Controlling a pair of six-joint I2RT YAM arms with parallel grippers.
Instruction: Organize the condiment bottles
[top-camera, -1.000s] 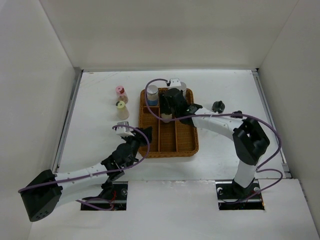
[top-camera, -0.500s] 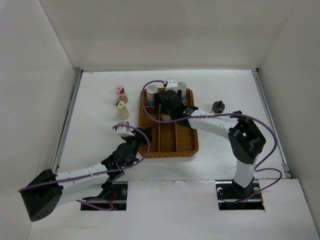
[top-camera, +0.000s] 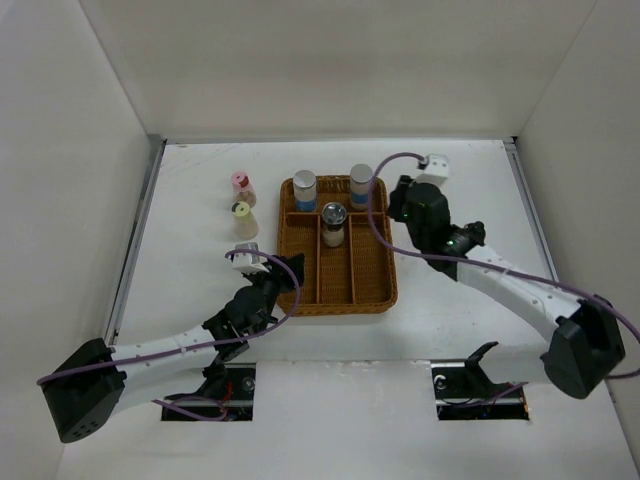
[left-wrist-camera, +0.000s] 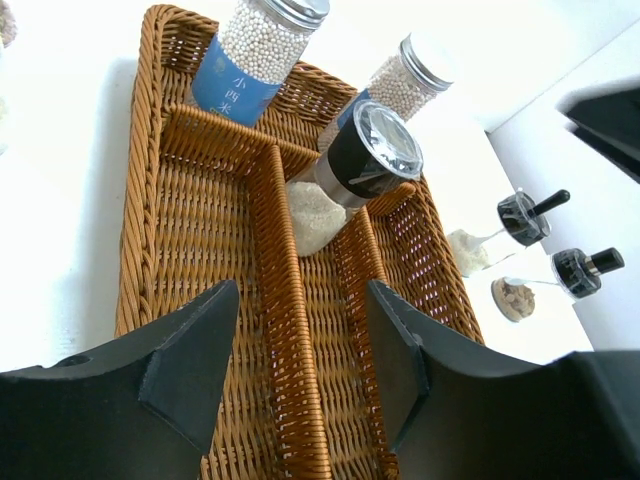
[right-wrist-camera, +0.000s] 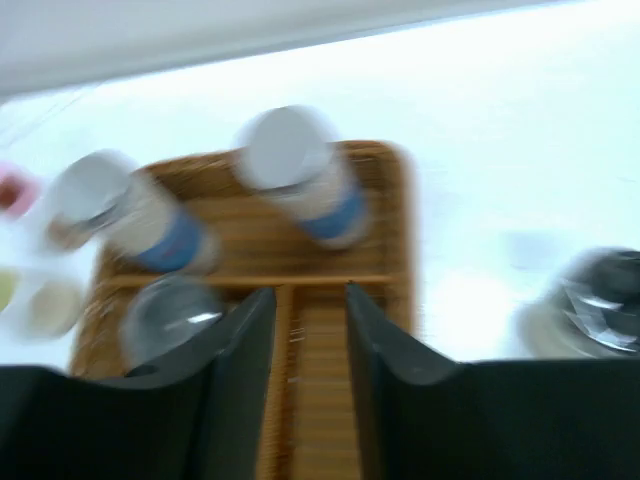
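Observation:
A brown wicker tray (top-camera: 375, 285) lies mid-table. Two grey-capped bottles with blue labels (top-camera: 304, 188) (top-camera: 361, 184) stand in its back compartment. A beige bottle with a shiny metal top (top-camera: 333, 222) stands in the middle compartment; it also shows in the left wrist view (left-wrist-camera: 365, 155). A pink-capped bottle (top-camera: 241, 185) and a yellow-capped bottle (top-camera: 241, 215) stand on the table left of the tray. My right gripper (top-camera: 398, 199) is open and empty, above the tray's back right corner (right-wrist-camera: 310, 340). My left gripper (top-camera: 288, 268) is open and empty over the tray's near left edge (left-wrist-camera: 300, 340).
A dark-topped bottle (right-wrist-camera: 590, 300) stands on the table right of the tray, under my right arm in the top view; it also shows in the left wrist view (left-wrist-camera: 500, 235). White walls enclose the table on three sides.
My right arm has pulled back from over the tray to the right, with its gripper empty. The metal-topped bottle now stands uncovered in the middle compartment. The left arm has not moved.

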